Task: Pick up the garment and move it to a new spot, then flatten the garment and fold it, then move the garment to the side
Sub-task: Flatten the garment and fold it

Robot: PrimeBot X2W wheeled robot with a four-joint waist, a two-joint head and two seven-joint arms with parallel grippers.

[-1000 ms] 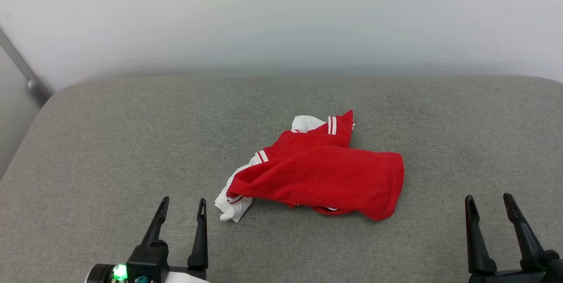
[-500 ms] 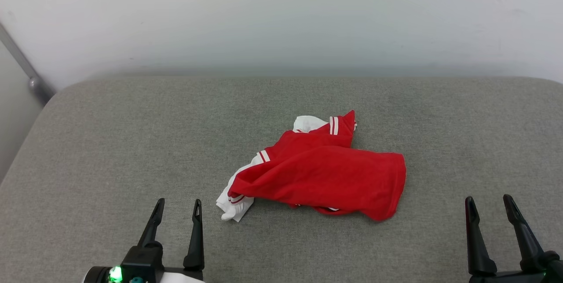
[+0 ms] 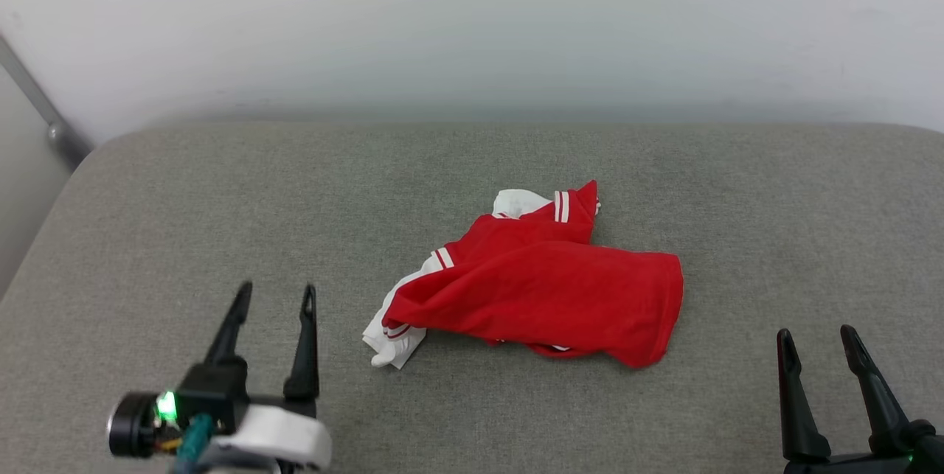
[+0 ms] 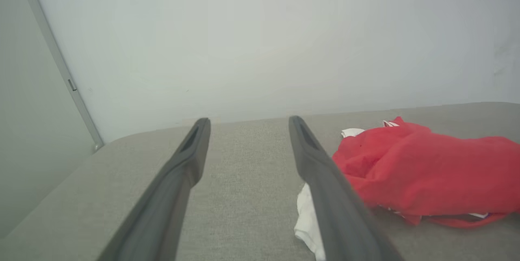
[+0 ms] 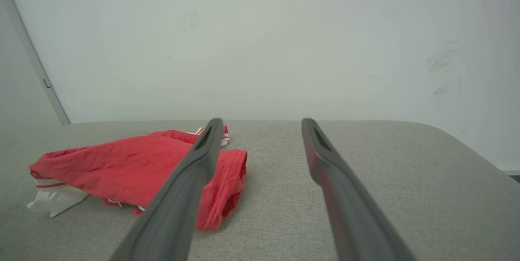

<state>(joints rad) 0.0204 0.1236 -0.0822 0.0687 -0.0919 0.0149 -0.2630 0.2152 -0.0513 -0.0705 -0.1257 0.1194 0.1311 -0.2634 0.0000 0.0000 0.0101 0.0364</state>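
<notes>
At the far left a slanted metal strip (image 3: 46, 122) runs down the pale wall (image 3: 472, 17), behind the rounded corner of a grey upholstered cushion (image 3: 184, 223). The left hand (image 3: 277, 286) hovers over the near left part of that cushion, released, its two dark fingers spread with nothing between them and pointing toward the far side. Just to its right, and clear of the fingertips, lies a white sleeve (image 3: 391, 337) with red stripe trim, the nearest loose end of the garment (image 3: 546, 297). The red jersey sits crumpled in a heap near the middle of the cushion, folded over on itself, with a second striped sleeve poking up at its far edge and its hem bunched toward the right. No lettering shows. Well to the right, at the near right edge, the right hand (image 3: 815, 330) is likewise released and empty, apart from the cloth. The task looks to be at its very start: the pick-up has not begun, and the left hand seems to be lining up for the reach. The next move probably calls for bringing that hand right and down onto the white sleeve or the red fold beside it and closing on more than a single thin layer, so the heap lifts whole.
</notes>
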